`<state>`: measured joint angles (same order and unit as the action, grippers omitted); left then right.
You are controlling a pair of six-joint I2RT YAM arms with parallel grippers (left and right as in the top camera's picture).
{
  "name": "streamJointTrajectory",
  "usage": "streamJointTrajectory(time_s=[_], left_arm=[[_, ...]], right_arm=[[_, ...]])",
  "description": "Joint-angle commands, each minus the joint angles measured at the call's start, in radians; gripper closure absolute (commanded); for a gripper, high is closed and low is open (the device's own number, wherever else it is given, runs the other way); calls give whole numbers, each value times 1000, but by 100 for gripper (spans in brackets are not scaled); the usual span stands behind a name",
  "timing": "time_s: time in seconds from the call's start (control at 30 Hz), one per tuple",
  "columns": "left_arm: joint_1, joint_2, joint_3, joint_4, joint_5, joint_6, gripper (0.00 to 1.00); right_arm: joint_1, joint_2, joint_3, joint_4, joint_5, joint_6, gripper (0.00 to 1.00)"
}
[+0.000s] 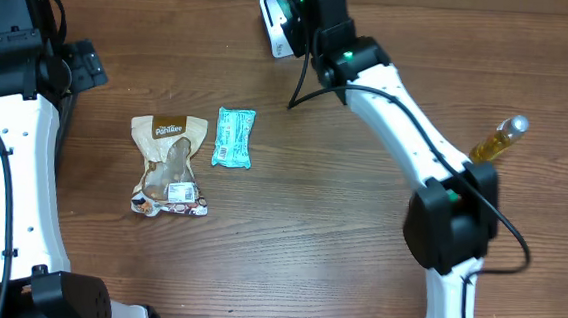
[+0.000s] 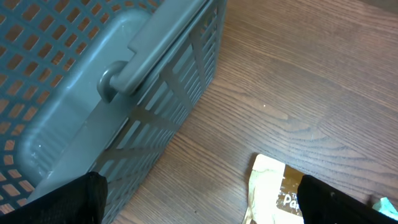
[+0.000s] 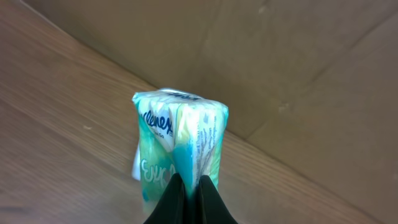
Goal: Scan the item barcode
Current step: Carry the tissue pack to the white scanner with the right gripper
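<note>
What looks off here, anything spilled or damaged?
Nothing is spilled or broken. The brown snack bag looks crumpled, and the teal packet lies flat beside it. The right gripper pinches a tissue pack by one end.

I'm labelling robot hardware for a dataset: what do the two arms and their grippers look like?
Both arms have smooth white links joined by black housings with small green lights. The right arm carries a thin black cable; the left arm has one along its white link. The left gripper and right gripper have plain black fingers.
</note>
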<state>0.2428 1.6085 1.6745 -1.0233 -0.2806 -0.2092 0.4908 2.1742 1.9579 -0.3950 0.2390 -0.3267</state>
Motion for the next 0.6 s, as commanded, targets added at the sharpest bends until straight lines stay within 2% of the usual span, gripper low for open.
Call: streamJointTrajectory(time_s=[0.0, 0.2, 0.57], left_arm=[[5, 0, 11, 2, 1, 3, 0], [5, 0, 11, 2, 1, 3, 0], [5, 0, 11, 2, 1, 3, 1]], right_arm=[[0, 72, 10, 78, 105, -149, 96], [0, 149, 10, 232, 108, -254, 96], [0, 177, 10, 394, 93, -254, 96]])
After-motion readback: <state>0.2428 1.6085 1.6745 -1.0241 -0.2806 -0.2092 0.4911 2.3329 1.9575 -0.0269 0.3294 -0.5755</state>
